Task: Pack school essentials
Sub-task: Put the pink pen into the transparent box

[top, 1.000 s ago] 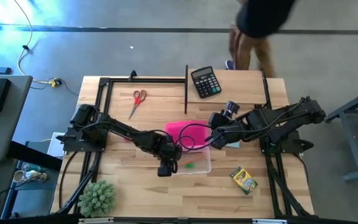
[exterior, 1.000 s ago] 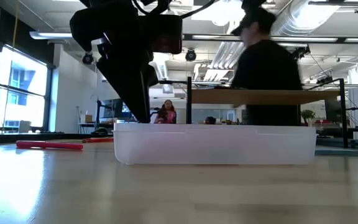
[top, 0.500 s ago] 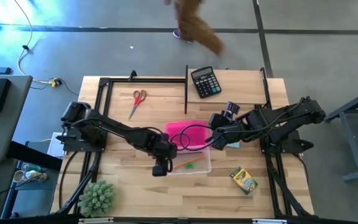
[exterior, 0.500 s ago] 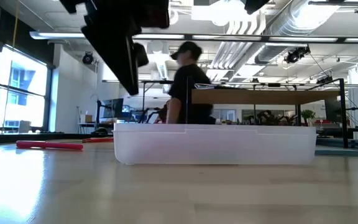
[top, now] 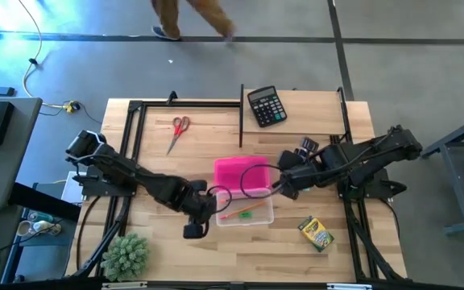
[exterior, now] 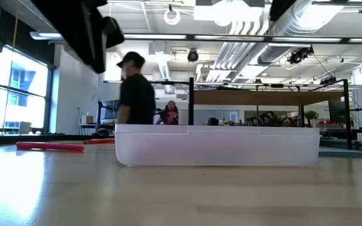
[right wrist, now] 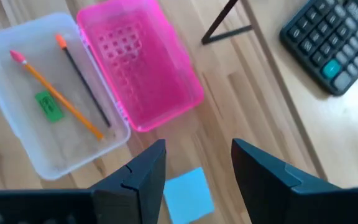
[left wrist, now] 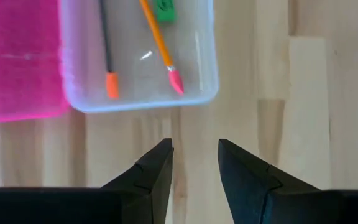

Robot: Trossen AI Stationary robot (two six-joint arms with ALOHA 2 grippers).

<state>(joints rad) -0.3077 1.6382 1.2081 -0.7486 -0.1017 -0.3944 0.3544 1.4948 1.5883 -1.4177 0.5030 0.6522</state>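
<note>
While the left gripper (top: 193, 231) hovers over bare wood just beside the near-left corner of the clear tray (top: 266, 217), its two dark fingers (left wrist: 154, 174) stand spread with nothing between them. Inside that tray lie an orange pencil (left wrist: 159, 42) with a pink eraser tip, a thin black pencil (left wrist: 106, 50) with an orange end, and a small green piece (left wrist: 165, 10), all apart from the gripper. Touching the tray's far side is the pink case half (top: 241, 174), lying open and flat on the table. The right gripper (top: 290, 185) hangs at the right edge of the pink case, its fingers (right wrist: 143, 176) also parted and empty, with the light-blue square (right wrist: 188, 196) on the wood beneath them. Nearer the front right of the table sits the yellow-green crayon box (top: 316, 234). At the far left the red-handled scissors (top: 177, 131) lie alone, and a black calculator (top: 266, 106) rests at the far edge. A fuzzy green plant ball (top: 126, 254) sits at the near-left corner. A person (exterior: 135, 94) walks in the room behind.
</note>
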